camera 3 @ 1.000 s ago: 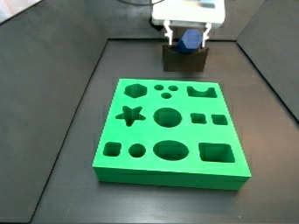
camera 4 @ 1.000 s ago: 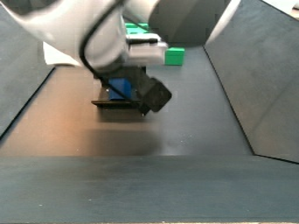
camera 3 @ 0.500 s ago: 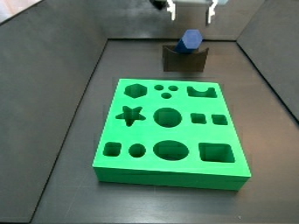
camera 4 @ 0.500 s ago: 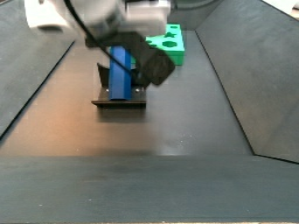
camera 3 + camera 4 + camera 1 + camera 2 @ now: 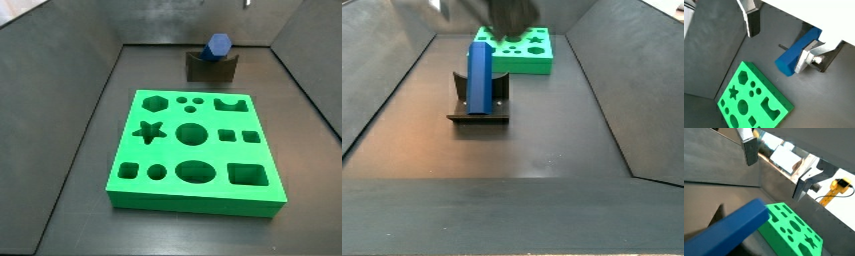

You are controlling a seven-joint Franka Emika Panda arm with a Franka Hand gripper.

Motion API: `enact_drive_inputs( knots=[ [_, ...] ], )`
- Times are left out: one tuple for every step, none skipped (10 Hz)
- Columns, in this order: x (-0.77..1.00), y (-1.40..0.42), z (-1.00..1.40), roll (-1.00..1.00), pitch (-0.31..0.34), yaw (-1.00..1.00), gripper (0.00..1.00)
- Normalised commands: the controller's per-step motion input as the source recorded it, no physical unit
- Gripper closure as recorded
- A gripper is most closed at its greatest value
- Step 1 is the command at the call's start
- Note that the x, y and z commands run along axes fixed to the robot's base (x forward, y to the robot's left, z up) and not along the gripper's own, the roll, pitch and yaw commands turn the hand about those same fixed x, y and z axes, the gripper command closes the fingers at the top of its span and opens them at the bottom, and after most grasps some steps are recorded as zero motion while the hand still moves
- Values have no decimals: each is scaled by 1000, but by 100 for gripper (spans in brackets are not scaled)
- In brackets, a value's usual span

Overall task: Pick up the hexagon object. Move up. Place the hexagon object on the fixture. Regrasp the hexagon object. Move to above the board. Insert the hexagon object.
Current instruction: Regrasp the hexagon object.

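Observation:
The blue hexagon object leans at a slant in the notch of the dark fixture behind the green board. In a side view the hexagon object rises from the fixture with the board beyond it. My gripper is open and empty, high above the hexagon object. Both wrist views show its silver fingers wide apart, with the rod's top and the board below them. In both side views the gripper is almost out of the picture at the top.
Dark sloping walls enclose the black floor on both sides. A yellow part shows beyond the wall in a wrist view.
The gripper has let go of the hexagon object and risen straight up, nearly out of the side views. The hexagon object stays leaning in the fixture.

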Motion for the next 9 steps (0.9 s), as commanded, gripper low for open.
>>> enact_drive_inputs(
  knots=[
    [-51,-1000,729,1000,21,13,0],
    [-76,-813,436,1000,11,13,0],
    [-70,-694,283,1000,9,13,0],
    [-41,-457,104,1000,6,14,0],
    [-33,-253,74,1000,4,14,0],
    [-37,-43,49,1000,1,15,0],
    [-36,-30,33,1000,-1,15,0],
    [-30,-48,13,1000,-7,15,0],
    [-31,-32,15,1000,-11,16,0]
  ],
)
